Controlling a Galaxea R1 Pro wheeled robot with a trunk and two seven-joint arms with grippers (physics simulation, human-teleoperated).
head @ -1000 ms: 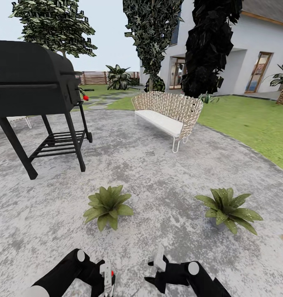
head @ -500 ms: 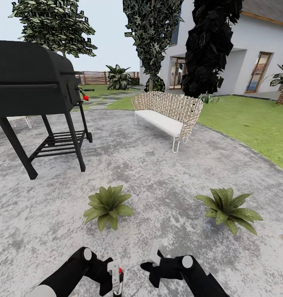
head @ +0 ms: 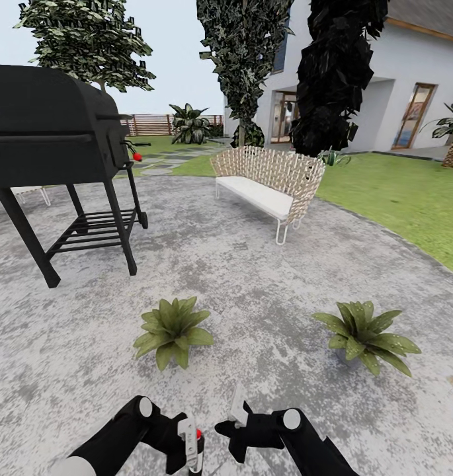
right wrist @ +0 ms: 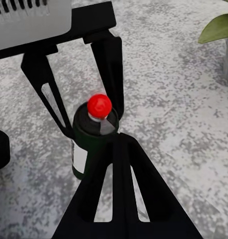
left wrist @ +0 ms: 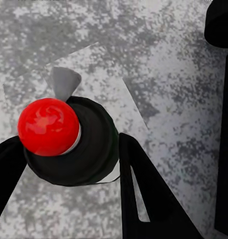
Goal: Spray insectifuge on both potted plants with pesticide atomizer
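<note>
The pesticide atomizer (head: 198,437), a dark bottle with a pale label and a red tip, is held upright low over the patio in my left gripper (head: 190,448). From the left wrist, the atomizer (left wrist: 69,147) sits squeezed between the black fingers (left wrist: 143,194). From the right wrist, the atomizer (right wrist: 91,142) stands just beyond my right gripper (right wrist: 118,144), whose fingers lie together with nothing in them. That right gripper (head: 237,411) hovers close beside the left one. Two potted plants rest ahead on the stone, one (head: 172,330) to the left and one (head: 366,338) to the right.
A big black grill (head: 54,132) on legs stands at the left. A wicker bench (head: 271,182) with a white cushion sits further back. The round grey patio (head: 252,277) borders lawn (head: 411,198) on the right, with trees and a white house behind.
My left gripper has carried the atomizer rightward and slightly up. The right gripper has slid left toward it, so the two now sit closer together. The plants have not moved.
</note>
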